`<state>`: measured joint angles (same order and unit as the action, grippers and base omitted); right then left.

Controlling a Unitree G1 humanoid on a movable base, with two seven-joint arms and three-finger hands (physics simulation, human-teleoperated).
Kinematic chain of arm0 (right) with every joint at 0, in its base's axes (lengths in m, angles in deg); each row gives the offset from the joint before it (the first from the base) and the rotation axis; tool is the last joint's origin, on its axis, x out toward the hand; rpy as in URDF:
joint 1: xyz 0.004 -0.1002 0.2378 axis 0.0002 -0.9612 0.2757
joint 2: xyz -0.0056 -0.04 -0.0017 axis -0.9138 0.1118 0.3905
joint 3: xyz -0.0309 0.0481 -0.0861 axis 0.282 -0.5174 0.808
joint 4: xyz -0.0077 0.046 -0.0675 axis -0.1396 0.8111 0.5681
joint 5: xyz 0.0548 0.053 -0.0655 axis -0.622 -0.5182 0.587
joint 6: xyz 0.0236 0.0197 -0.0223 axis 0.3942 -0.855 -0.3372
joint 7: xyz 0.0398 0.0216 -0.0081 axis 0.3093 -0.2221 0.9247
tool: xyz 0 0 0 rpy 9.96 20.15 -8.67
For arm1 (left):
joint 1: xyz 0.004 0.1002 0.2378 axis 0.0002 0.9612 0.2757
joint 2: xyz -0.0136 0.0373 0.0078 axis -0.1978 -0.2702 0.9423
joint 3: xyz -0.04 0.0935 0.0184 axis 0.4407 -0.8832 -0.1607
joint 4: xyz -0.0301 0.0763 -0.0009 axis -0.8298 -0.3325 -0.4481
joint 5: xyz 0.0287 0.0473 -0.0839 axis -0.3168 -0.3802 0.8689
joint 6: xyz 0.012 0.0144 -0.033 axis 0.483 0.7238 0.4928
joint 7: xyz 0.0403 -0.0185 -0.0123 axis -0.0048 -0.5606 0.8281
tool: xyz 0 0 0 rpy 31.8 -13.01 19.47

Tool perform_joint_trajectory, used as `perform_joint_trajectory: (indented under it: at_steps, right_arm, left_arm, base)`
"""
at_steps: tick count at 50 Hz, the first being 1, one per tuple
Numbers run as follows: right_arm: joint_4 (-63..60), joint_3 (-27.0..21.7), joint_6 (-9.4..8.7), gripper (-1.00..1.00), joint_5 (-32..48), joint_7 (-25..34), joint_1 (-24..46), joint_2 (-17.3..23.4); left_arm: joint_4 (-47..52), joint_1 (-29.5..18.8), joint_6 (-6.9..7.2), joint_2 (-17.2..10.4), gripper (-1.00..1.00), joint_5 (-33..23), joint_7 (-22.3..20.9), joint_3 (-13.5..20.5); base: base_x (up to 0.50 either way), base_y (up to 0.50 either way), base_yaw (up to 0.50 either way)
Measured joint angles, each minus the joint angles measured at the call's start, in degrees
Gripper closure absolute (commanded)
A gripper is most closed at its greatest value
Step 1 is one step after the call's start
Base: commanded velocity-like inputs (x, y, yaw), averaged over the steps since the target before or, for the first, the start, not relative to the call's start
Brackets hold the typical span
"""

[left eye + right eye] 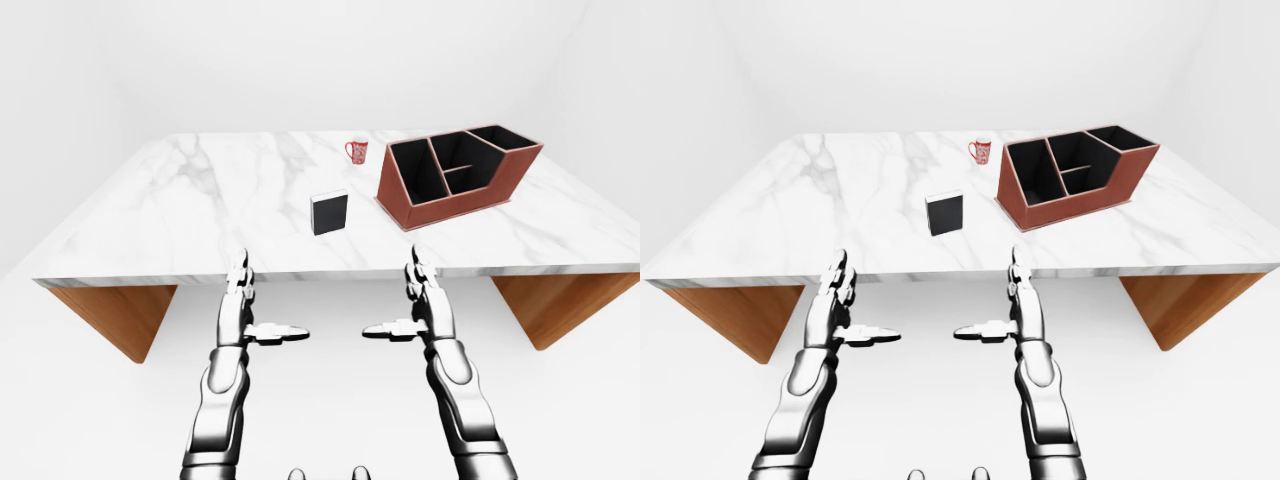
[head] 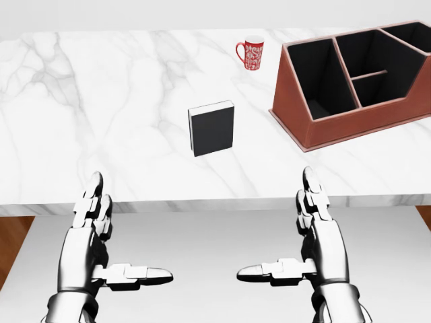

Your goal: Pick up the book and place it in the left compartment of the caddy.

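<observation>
Task not begun: the book [image 2: 211,128] stands untouched mid-table, well apart from the caddy [image 2: 357,121] at the table's [image 2: 101,101] right edge, while left hand [image 2: 91,235] and right hand [image 2: 316,232], fingers spread and empty, hover short of the near edge.

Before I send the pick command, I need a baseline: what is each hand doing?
Left hand: open, empty, short of the marble table.
Right hand: open, empty, also clear of the book.
</observation>
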<state>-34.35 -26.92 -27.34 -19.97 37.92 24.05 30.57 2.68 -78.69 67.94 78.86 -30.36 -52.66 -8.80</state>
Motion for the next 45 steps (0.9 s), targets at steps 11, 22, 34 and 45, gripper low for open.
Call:
perform_joint_trajectory:
  at_steps: [11,22,34,45]
  right_arm:
    - [0.0,-0.8,0.53,-1.0,0.3,1.0,0.0,0.5]
    - [-2.1,-0.8,0.9,-1.0,1.3,0.9,-0.9,0.5]
    - [-13.0,-3.3,-3.47,-1.0,0.2,1.6,-4.0,1.0]
    - [-29.4,-10.1,-5.41,-1.0,-2.7,4.2,-6.0,1.4]
  left_arm:
    - [-0.7,0.2,-2.52,-0.5,-1.0,-0.6,-0.5,0.8]
    - [0.1,1.3,-3.84,-0.5,-1.0,-2.0,-0.3,0.6]
    - [0.7,1.6,-3.84,-0.5,-1.0,-1.4,-0.2,1.1]
    - [2.1,2.2,-3.84,-0.5,-1.0,-2.1,0.2,0.9]
  base:
    - [0.0,0.0,0.0]
    - [0.0,0.0,0.0]
    - [0.0,0.0,0.0]
    - [0.0,0.0,0.0]
